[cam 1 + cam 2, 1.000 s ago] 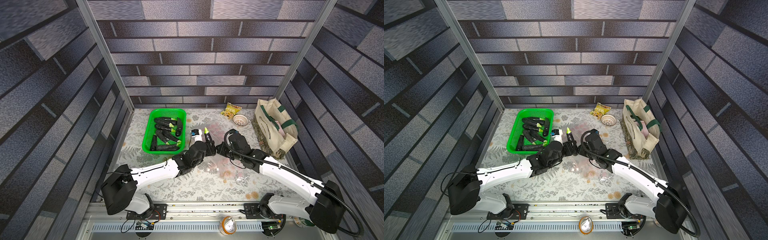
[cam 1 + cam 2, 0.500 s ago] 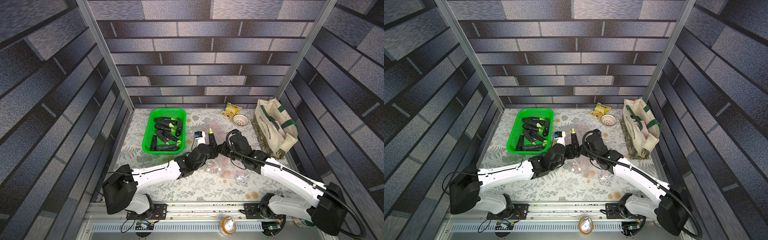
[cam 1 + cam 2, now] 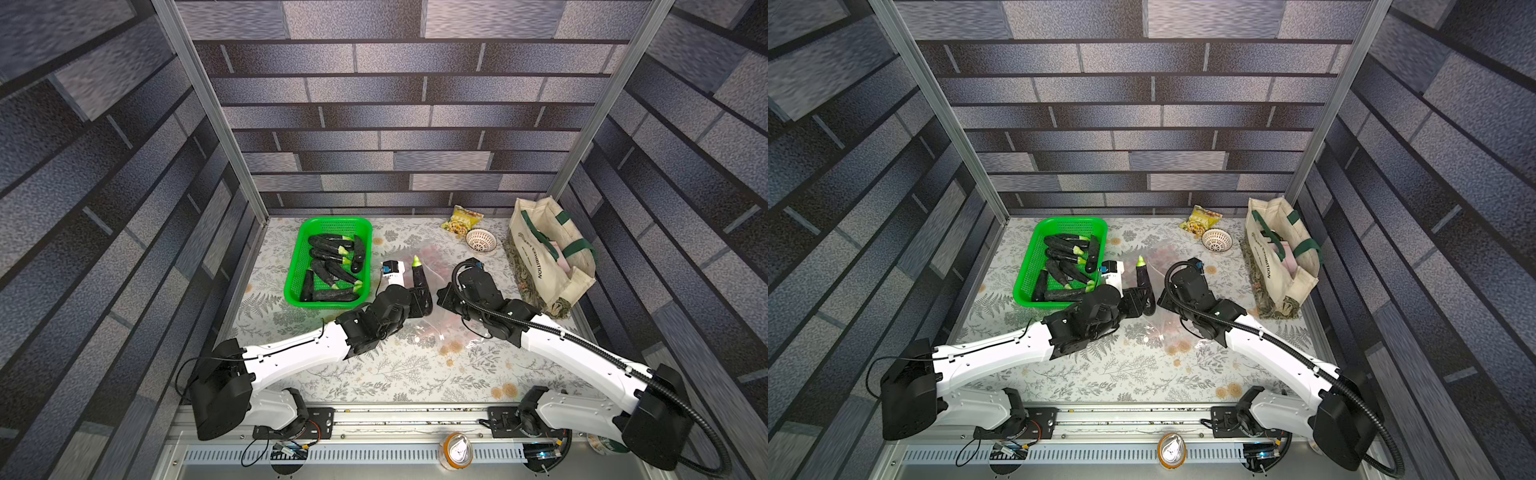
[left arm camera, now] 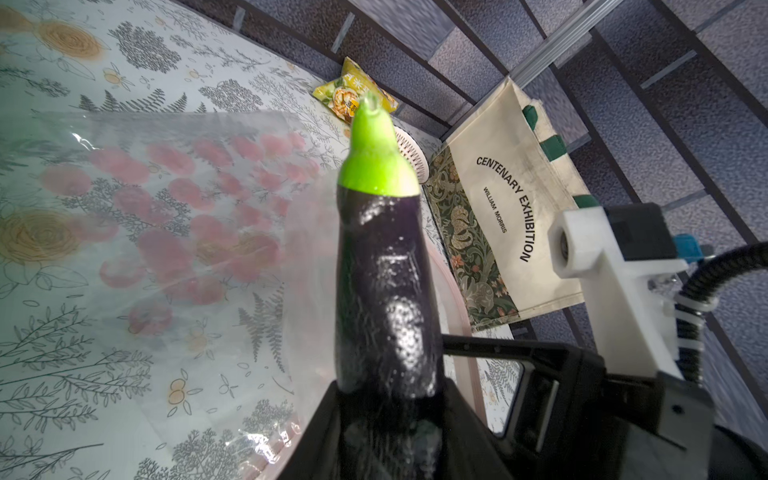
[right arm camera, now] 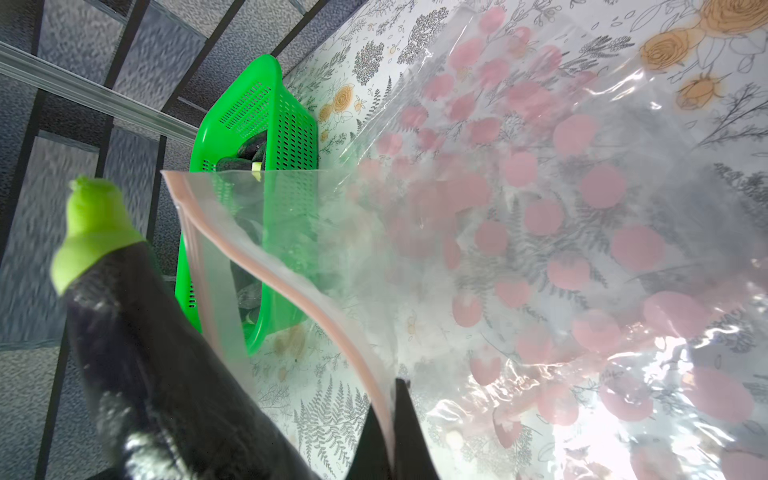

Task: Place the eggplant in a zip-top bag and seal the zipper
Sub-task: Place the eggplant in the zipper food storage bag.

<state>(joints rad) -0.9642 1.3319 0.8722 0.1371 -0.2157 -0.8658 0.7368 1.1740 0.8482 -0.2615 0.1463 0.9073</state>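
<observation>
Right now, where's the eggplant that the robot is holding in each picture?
Top view: eggplant mid-table, beside the green basket.
Top view: same spot.
Left wrist: centre of picture.
Right wrist: beside the zip-top bag.
Shared landmark: that zip-top bag.

Clear pink-dotted zip-top bag [image 5: 519, 249], zipper edge pinched by right gripper [image 5: 392, 432] jaws; eggplant [image 5: 137, 353] just beside mouth; green basket [image 5: 286, 124] behind.

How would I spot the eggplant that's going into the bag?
Find the green basket of eggplants. Beside it, where the two arms meet, one eggplant sticks out of the left gripper, next to a clear zip-top bag. Unlike the rest, it is outside the basket and held.
</observation>
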